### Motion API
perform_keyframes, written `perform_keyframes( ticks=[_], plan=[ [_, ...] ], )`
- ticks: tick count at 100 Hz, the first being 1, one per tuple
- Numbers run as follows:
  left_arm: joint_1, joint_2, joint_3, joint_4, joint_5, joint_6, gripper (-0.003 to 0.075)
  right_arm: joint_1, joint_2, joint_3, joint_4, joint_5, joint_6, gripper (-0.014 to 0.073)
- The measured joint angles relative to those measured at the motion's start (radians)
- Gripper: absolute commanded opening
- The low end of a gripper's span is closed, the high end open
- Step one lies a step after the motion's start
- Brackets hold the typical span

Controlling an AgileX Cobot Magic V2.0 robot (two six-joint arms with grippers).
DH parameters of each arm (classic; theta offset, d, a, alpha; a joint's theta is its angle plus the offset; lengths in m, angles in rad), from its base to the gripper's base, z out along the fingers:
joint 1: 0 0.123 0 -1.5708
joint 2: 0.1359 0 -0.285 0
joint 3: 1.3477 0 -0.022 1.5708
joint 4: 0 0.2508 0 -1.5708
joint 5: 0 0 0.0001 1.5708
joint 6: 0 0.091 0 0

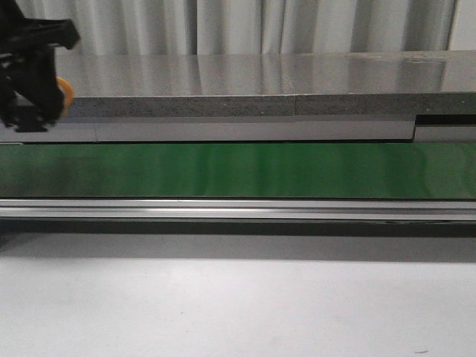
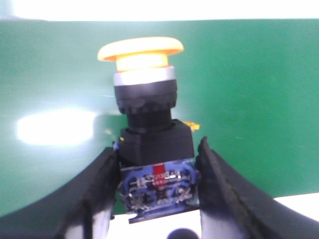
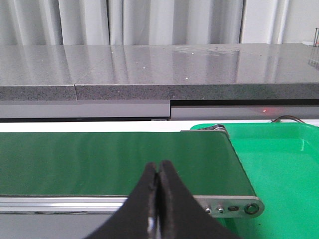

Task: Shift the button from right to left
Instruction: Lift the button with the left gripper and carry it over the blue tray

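Above the green conveyor belt (image 2: 259, 99), the left pincer (image 2: 157, 194) had the button (image 2: 149, 124) clamped between its two black fingers (image 2: 94, 199), which pressed against the sides of the black boxy body, with the blue base and its red mark showing between them. The yellow-orange cap (image 2: 140, 50) pointed away from the wrist, with a silver collar and a black ribbed ring beneath it, and green belt lay behind the whole button. From the front, the left pincer (image 1: 30, 71) sat at the far left end of the belt (image 1: 238, 169), above it and in front of the grey stone ledge (image 1: 260, 82), and only a sliver of the orange cap (image 1: 65, 91) peeked out beside the black fingers. The right pincer (image 3: 158, 199) was fully closed, its fingertips meeting with nothing between them, hanging over the near rail of the belt (image 3: 114, 162) close to the belt's end roller. Just beyond that end of the belt sat a green tray (image 3: 279, 164)
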Motion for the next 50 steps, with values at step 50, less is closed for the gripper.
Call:
perform_keyframes(
  ticks=[50],
  plan=[
    [0.406, -0.063, 0.0, 0.094, 0.113, 0.168, 0.0258, 0.0, 0.0, 0.0, 0.002, 0.0, 0.002, -0.0068]
  ],
)
